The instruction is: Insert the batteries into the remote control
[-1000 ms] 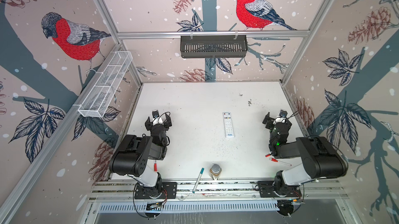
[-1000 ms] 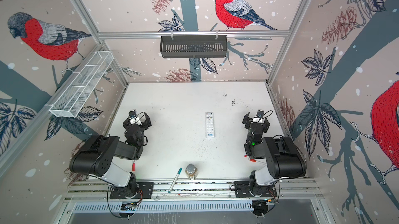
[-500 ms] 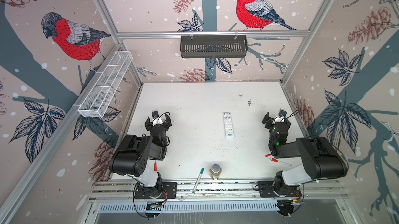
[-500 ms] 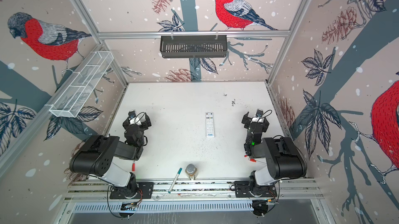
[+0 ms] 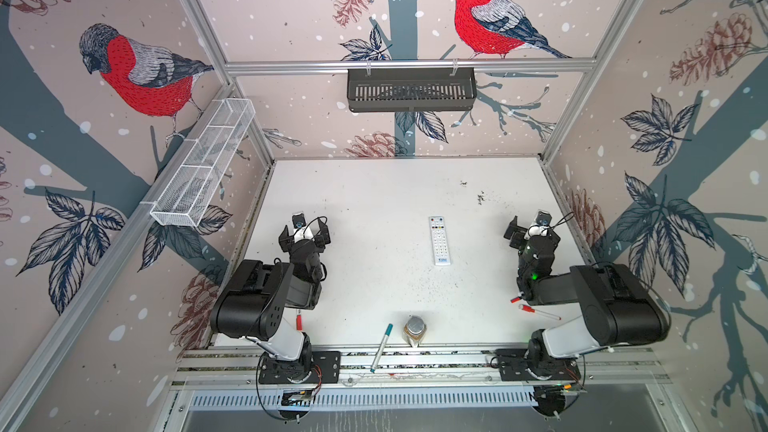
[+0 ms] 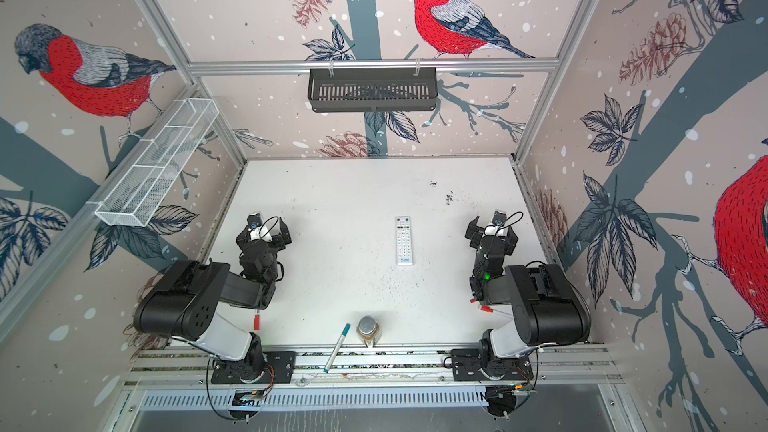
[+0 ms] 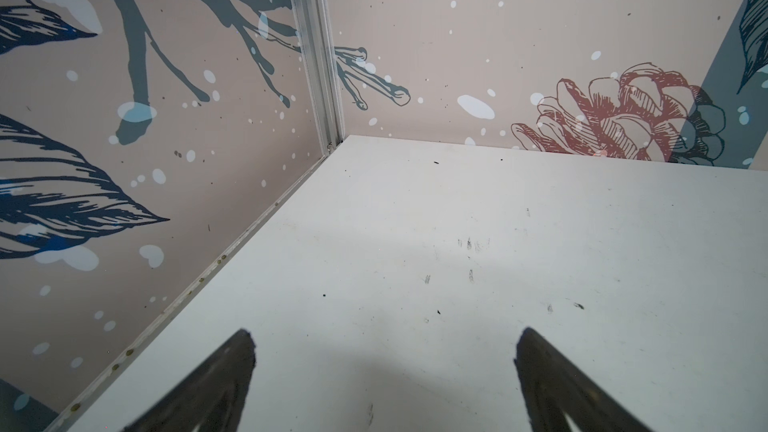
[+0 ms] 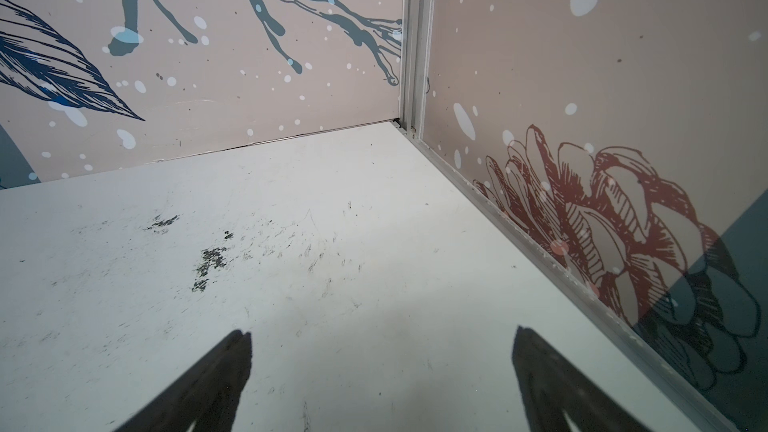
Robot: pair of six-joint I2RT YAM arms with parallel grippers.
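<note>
Remote (image 5: 439, 240) lies buttons-up on the white table (image 5: 374, 193), between our two arms and somewhat nearer the right one, touching nothing. We see the left gripper (image 7: 385, 336) spread wide and empty over bare table, and the right gripper (image 8: 382, 336) likewise splayed, holding nothing. A jar (image 5: 414, 329) and a teal pen (image 5: 381, 346) sit at the front edge.

The remote control (image 5: 439, 240) is just lying flat on the white table (image 5: 374, 201), buttons up. Slim white thing, coloured keys at the far end, blue logo at the near end. It's a bit right of centre, nothing touching it.
</note>
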